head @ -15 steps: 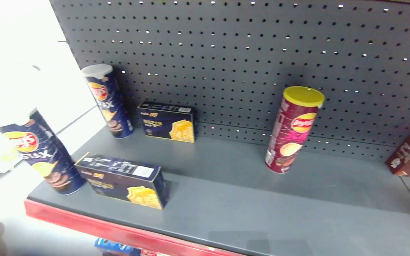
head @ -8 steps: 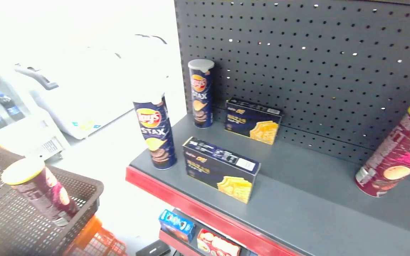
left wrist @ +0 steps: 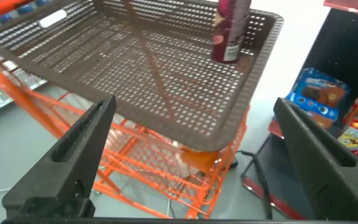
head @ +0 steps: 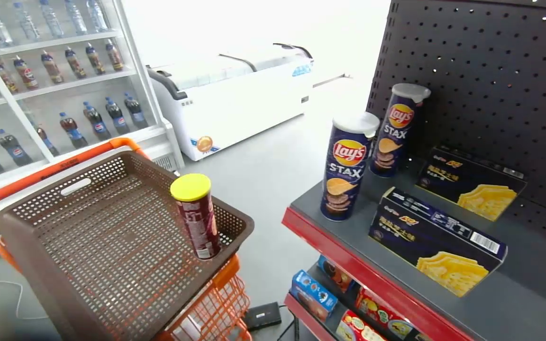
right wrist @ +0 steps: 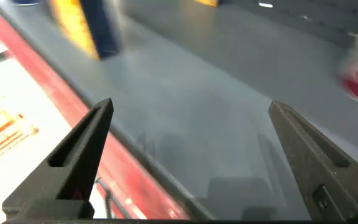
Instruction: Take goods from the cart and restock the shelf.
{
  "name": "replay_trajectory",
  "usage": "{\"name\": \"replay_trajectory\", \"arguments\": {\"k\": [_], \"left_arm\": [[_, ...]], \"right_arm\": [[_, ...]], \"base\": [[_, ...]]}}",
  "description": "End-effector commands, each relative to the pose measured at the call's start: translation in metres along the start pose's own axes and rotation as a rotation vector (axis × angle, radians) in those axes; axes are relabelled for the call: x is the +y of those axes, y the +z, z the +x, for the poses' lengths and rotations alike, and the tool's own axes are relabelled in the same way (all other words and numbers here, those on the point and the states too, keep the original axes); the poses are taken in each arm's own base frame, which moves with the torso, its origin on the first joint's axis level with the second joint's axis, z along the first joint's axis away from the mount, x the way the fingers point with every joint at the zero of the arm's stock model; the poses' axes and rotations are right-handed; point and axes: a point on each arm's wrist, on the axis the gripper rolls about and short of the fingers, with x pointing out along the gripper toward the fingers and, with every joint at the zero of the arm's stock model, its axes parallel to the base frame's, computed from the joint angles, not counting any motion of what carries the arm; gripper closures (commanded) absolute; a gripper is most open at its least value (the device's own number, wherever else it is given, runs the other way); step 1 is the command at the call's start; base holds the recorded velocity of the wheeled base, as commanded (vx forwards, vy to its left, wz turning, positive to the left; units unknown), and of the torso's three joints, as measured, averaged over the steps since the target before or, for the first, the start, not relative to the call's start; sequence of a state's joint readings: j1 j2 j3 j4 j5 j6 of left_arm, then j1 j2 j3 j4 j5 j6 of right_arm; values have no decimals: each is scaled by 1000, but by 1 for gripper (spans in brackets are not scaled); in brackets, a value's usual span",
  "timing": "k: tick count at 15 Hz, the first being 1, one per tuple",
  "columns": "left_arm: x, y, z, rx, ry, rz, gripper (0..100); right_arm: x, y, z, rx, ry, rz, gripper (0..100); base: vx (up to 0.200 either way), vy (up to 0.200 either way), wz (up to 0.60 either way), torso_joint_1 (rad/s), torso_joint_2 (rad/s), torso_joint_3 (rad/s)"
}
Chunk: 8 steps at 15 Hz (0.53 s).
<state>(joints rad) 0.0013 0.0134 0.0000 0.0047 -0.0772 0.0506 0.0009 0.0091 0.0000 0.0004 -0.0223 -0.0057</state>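
Note:
A maroon chip can [head: 196, 215] with a yellow lid stands upright in the right corner of the brown cart basket [head: 88, 222]. To the right, the grey shelf [head: 529, 293] with a red front edge holds two dark blue cans [head: 346, 166] [head: 396, 130] and two dark blue boxes [head: 436, 232] [head: 472, 182]. My left gripper [left wrist: 194, 102] is open and holds nothing, above and short of the basket [left wrist: 135, 68], with the maroon can [left wrist: 229, 31] farther off. My right gripper [right wrist: 191, 104] is open over the bare shelf deck [right wrist: 216, 87], beside a blue box [right wrist: 82, 25].
A black pegboard [head: 481, 71] backs the shelf. Snack packs [head: 313, 296] fill the lower shelf. The basket sits on an orange cart frame [head: 206, 312]. A drinks fridge [head: 40, 85] and a white chest freezer [head: 235, 94] stand behind, with open floor between cart and shelf.
The head camera has swung left: the shelf slid to the right of the picture and the cart with the maroon can came into view. The goods themselves have not moved.

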Motion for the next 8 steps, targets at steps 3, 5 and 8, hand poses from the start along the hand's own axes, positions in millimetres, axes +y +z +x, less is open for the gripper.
{"name": "replay_trajectory", "arguments": {"k": [3,5,8], "left_arm": [[0,1,0,-7,1,4,0],[2,54,-9,-103,-36,19,0],[5,97,15,32,-109,15,0]], "right_arm": [[0,0,0,0,0,0,0],[0,0,0,0,0,0,0],[0,0,0,0,0,0,0]], "base": [[0,0,0,0,0,0],[0,0,0,0,0,0],[0,0,0,0,0,0]]}}
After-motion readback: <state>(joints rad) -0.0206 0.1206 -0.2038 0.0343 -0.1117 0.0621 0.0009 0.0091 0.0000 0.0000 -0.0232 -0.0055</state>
